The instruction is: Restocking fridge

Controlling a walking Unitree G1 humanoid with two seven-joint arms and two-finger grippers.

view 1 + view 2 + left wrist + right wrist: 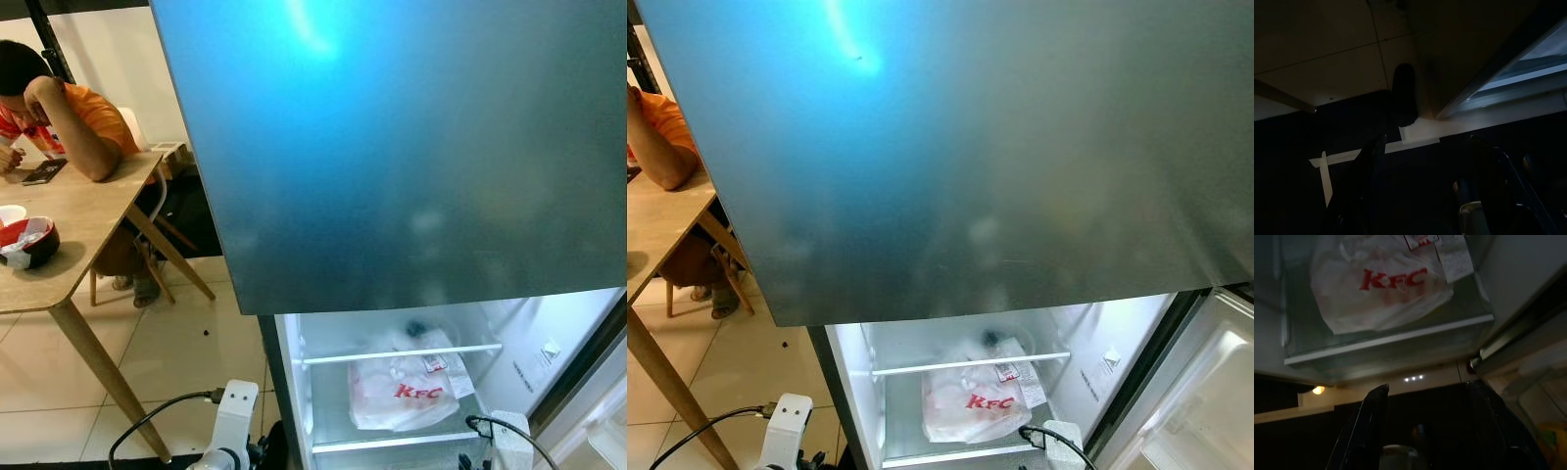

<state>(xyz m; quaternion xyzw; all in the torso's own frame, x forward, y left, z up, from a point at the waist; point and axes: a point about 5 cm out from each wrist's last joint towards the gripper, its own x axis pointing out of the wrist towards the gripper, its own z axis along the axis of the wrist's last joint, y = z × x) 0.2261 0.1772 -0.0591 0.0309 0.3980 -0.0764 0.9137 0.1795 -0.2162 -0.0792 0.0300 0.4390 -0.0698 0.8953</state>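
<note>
On the lower fridge (294, 392) compartment's glass shelf (1386, 340), a white KFC bag (404, 394) lies flat toward the right side, set back from the front edge. Its long axis runs across the shelf, side to side; knotted top points to the back right corner, receipt (1453, 257) stuck there. Upper door (392, 147) is closed, lower door (1200, 392) swung open at right. Right gripper (1425, 396) hangs below the shelf's front edge, fingers spread, holding nothing. Left gripper (1425, 161) is by the fridge's bottom corner over the tiled floor (186, 343), fingers apart, empty. Person (69, 117) sits at the wooden table (78, 215), left.
</note>
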